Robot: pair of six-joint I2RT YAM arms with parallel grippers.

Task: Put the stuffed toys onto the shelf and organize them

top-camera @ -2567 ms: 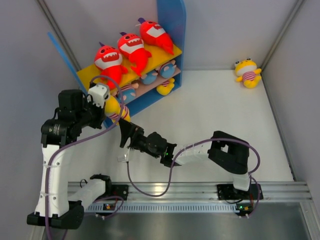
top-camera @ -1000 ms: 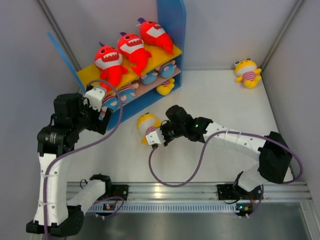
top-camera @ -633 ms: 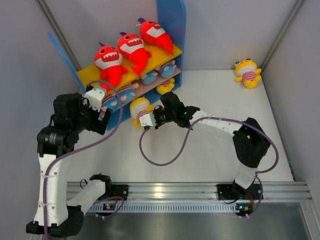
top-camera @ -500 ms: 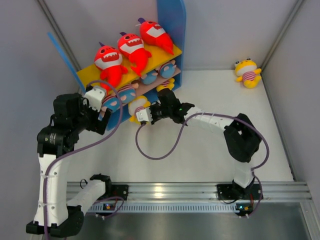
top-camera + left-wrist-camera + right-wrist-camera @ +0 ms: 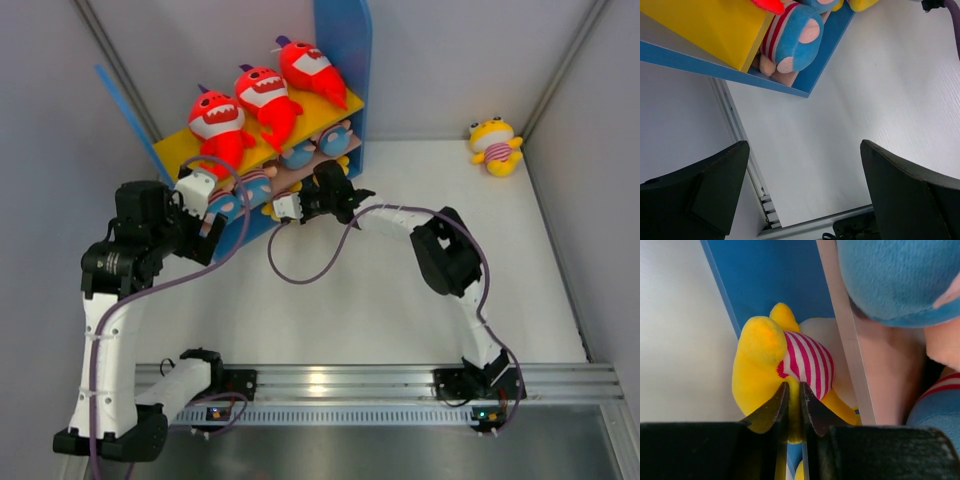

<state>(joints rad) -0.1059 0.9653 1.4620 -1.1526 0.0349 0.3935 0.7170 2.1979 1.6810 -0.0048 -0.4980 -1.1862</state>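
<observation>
Yellow doll (image 5: pixel 757 365) (striped) apparently on shelf (image 5: pixel 770 275).

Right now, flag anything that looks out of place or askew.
One yellow doll lies alone in the far right corner of the table, well apart from the shelf holding the others. A second yellow doll, pinched in the right arm's jaws, is at the shelf's bottom tier, seemingly only partly in.

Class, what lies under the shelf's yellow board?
Blue-hooded striped dolls and a yellow doll in the right gripper. The board and sharks hide the rest.
</observation>
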